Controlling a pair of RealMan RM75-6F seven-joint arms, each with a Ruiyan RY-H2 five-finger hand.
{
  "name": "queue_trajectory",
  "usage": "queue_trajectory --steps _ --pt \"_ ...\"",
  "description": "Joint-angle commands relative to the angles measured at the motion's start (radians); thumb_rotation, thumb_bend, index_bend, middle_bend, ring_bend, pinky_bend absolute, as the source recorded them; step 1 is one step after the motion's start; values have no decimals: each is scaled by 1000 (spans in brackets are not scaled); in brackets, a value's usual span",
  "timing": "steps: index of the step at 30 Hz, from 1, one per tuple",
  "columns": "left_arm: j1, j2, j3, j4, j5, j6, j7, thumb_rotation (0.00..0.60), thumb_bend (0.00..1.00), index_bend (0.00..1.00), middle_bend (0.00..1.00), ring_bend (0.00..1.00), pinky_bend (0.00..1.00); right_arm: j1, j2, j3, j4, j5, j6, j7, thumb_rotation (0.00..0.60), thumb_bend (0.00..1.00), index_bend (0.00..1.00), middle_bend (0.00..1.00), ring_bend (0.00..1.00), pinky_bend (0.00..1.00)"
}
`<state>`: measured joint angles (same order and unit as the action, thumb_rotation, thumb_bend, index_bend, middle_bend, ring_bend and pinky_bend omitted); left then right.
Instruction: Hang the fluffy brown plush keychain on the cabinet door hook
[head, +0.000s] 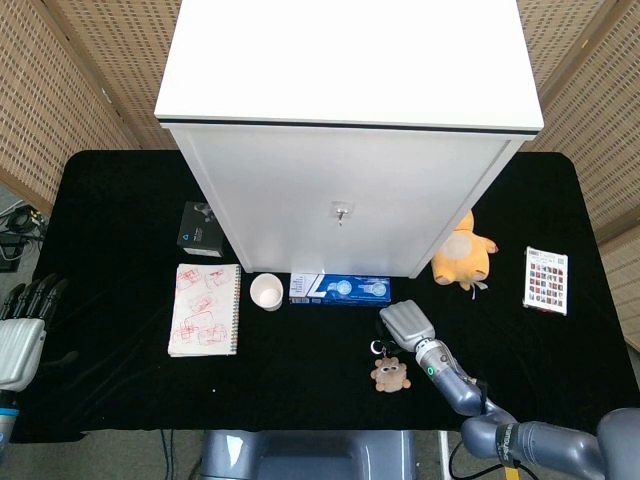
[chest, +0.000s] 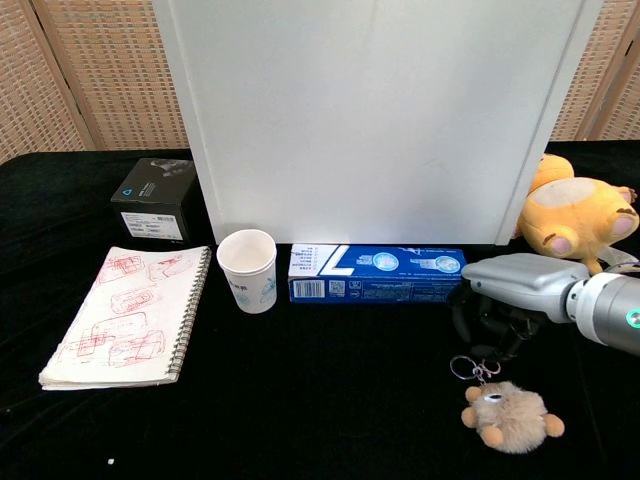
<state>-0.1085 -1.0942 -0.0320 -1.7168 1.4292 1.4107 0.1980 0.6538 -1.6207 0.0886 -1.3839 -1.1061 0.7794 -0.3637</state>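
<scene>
The fluffy brown plush keychain (head: 390, 375) lies on the black table in front of the cabinet, its metal rings (chest: 473, 368) pointing toward the cabinet. My right hand (head: 404, 323) hovers palm down just behind and over the rings. In the chest view, the right hand (chest: 512, 290) has dark fingers (chest: 478, 327) hanging down and apart, right above the rings and holding nothing. The small metal hook (head: 341, 212) sits in the middle of the white cabinet door (head: 340, 200). My left hand (head: 20, 335) rests open at the table's far left edge.
In front of the cabinet stand a blue box (head: 340, 289) and a paper cup (head: 267, 292), with a spiral notebook (head: 206, 309) and a black box (head: 199, 229) to their left. A yellow plush toy (head: 462, 254) and a patterned card pack (head: 546, 280) lie at the right.
</scene>
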Motion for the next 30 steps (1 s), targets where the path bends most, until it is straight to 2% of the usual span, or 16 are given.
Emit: queue_trajectory --steps 1,30 --pt "0 0 0 0 0 1 0 600 0 0 0 0 0 6 -7 -5 0 11 0 -14 600 537 567 925 924 1000" --pt "-3 0 3 1 -11 -5 3 600 0 0 0 0 0 37 -58 -36 23 56 20 -85 600 537 567 926 924 1000"
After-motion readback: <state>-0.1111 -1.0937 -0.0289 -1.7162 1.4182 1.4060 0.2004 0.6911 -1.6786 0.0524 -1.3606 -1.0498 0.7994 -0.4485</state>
